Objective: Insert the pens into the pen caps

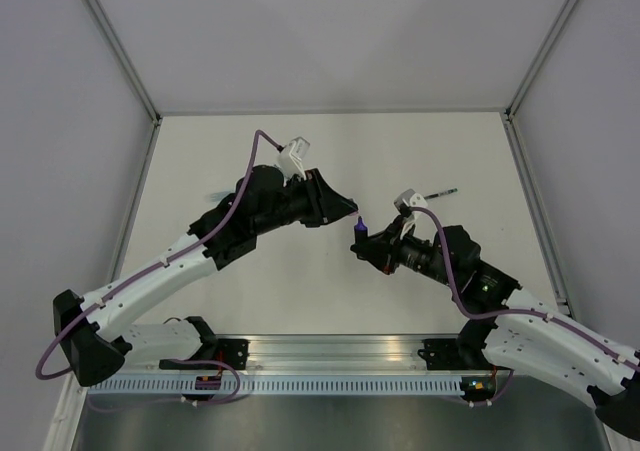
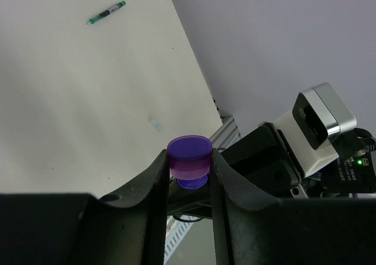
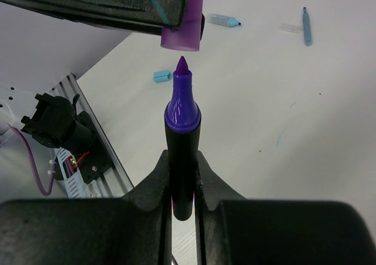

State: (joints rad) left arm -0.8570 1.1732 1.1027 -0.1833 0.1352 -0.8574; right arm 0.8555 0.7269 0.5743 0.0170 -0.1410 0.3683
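My left gripper (image 2: 189, 160) is shut on the tiny purple cap (image 2: 189, 155), open end down. My right gripper (image 3: 183, 159) is shut on the stubby black-and-purple marker (image 3: 182, 115) and holds it upright, tip up. The tip sits just under the cap (image 3: 183, 21), with a small gap between them. In the top view both grippers meet mid-table, left (image 1: 350, 211) above right (image 1: 363, 244). The thin green pen (image 2: 107, 12) lies on the table at the far right (image 1: 440, 192). The light blue marker (image 3: 223, 20), light blue cap (image 3: 161, 75) and slim bluish cap (image 3: 306, 26) lie on the table.
A small clear piece (image 3: 289, 27) lies beside the slim bluish cap. Another clear bit (image 2: 156, 124) lies on the table near the right edge. The aluminium rail (image 1: 330, 356) runs along the near edge. Grey walls enclose the table on three sides.
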